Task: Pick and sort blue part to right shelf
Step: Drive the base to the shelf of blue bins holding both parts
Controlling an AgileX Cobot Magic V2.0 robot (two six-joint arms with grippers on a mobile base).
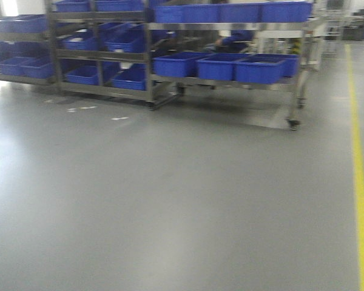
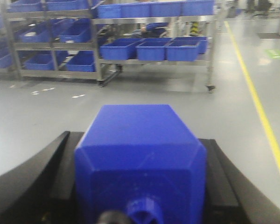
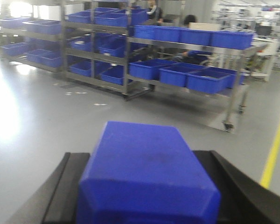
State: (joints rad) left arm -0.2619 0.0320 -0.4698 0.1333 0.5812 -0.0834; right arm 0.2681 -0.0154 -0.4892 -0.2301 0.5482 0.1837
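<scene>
My left gripper (image 2: 139, 154) is shut on a blue block-shaped part (image 2: 139, 140) with bevelled edges and a round stub at its near end; the black fingers (image 2: 60, 163) press on both its sides. My right gripper (image 3: 147, 172) is shut on a second blue part (image 3: 147, 163) of the same shape. Both are held above the grey floor, facing the shelves. The right metal shelf on wheels (image 1: 291, 85) carries blue bins (image 1: 258, 70); it also shows in the left wrist view (image 2: 149, 49) and the right wrist view (image 3: 200, 79). No gripper shows in the front view.
A left metal rack (image 1: 97, 54) holds several blue bins on its levels. A yellow floor line (image 1: 359, 170) runs along the right. The grey floor (image 1: 170, 200) lies open between me and the shelves. A person (image 3: 154, 9) is partly visible behind the racks.
</scene>
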